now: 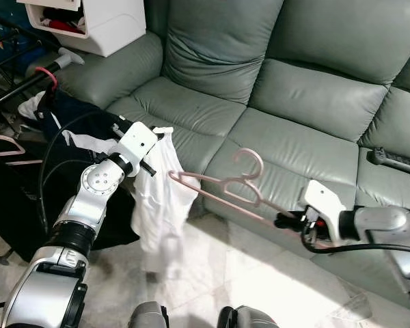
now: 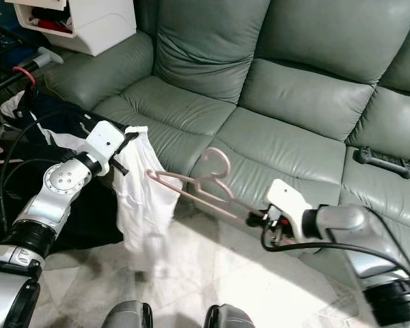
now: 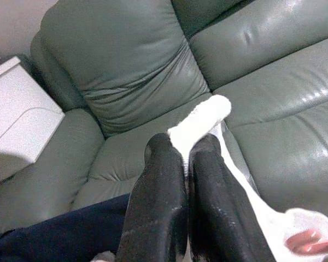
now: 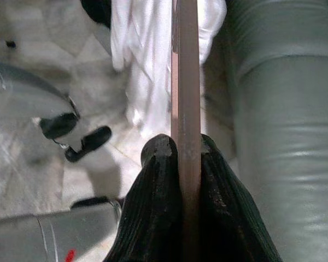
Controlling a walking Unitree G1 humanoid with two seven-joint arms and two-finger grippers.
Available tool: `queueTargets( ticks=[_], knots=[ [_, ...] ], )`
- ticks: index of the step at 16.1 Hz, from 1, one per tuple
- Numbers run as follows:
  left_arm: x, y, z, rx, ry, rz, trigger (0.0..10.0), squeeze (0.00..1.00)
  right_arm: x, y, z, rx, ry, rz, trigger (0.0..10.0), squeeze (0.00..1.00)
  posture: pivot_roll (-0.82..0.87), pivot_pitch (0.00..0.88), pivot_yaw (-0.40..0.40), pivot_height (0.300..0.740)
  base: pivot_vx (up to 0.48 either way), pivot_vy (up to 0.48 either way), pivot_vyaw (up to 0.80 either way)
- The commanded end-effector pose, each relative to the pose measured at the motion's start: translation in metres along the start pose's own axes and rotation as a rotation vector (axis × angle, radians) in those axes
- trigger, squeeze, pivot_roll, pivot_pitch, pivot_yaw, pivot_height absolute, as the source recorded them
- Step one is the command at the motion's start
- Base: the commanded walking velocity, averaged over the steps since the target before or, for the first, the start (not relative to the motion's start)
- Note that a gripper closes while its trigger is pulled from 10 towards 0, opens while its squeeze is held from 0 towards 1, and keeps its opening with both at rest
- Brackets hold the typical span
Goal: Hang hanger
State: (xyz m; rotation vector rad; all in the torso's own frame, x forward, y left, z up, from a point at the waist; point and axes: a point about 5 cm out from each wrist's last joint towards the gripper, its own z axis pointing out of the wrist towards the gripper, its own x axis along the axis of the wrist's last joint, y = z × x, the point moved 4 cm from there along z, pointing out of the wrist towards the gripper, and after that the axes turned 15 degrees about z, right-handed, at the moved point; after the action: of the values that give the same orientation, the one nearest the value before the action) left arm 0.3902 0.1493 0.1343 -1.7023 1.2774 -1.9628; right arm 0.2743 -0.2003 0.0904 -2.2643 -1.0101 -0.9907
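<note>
A pink hanger (image 1: 225,186) stretches in the air in front of the grey-green sofa (image 1: 294,102), its hook up. My right gripper (image 1: 287,220) is shut on its right end; in the right wrist view the hanger (image 4: 186,82) runs between the black fingers (image 4: 153,207). My left gripper (image 1: 152,147) is shut on the top edge of a white garment (image 1: 160,198) that hangs down toward the floor. The left wrist view has the white cloth (image 3: 199,123) pinched between the fingers (image 3: 158,202). The hanger's left tip touches the garment.
A drying rack with pink hangers (image 1: 3,143) and dark clothes (image 1: 61,116) stands at the left. A white box (image 1: 96,24) sits on the sofa arm. A black object (image 1: 395,161) lies on the right cushion. Pale tiled floor (image 1: 225,273) lies below.
</note>
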Motion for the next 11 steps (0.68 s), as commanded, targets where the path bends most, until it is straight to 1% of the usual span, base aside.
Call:
queueTargets(
  ticks=[1,3,4,6,9,11],
  knots=[
    [0.009,-0.017,0.003,0.046,0.033,0.041,10.0,0.00,0.007,0.004,-0.006,-0.015,0.004,-0.033,10.0,0.00,-0.05,0.057,0.018,0.740,0.000,0.000,0.00],
    [0.008,-0.018,0.002,0.042,0.029,0.066,10.0,0.00,0.008,0.008,-0.007,-0.039,-0.003,-0.052,10.0,0.00,-0.05,0.054,0.021,0.740,0.000,0.000,0.00],
    [0.008,-0.018,0.002,0.042,0.033,0.066,10.0,0.00,0.008,0.010,-0.007,-0.050,-0.005,-0.058,10.0,0.00,-0.05,0.052,0.020,0.740,0.000,0.000,0.00],
    [0.012,-0.019,0.001,0.054,0.066,0.038,10.0,0.00,0.009,0.012,-0.005,-0.054,0.005,-0.046,10.0,0.00,-0.05,0.051,0.019,0.740,0.000,0.000,0.00],
    [0.025,-0.020,0.001,0.056,0.136,0.019,10.0,0.00,0.004,0.014,0.002,-0.072,0.004,-0.039,10.0,0.00,-0.05,0.048,0.018,0.740,0.000,0.000,0.00],
    [0.027,-0.021,0.000,0.059,0.149,0.006,10.0,0.00,0.003,0.017,0.003,-0.085,0.002,-0.030,10.0,0.00,-0.05,0.048,0.019,0.740,0.000,0.000,0.00]
  ],
)
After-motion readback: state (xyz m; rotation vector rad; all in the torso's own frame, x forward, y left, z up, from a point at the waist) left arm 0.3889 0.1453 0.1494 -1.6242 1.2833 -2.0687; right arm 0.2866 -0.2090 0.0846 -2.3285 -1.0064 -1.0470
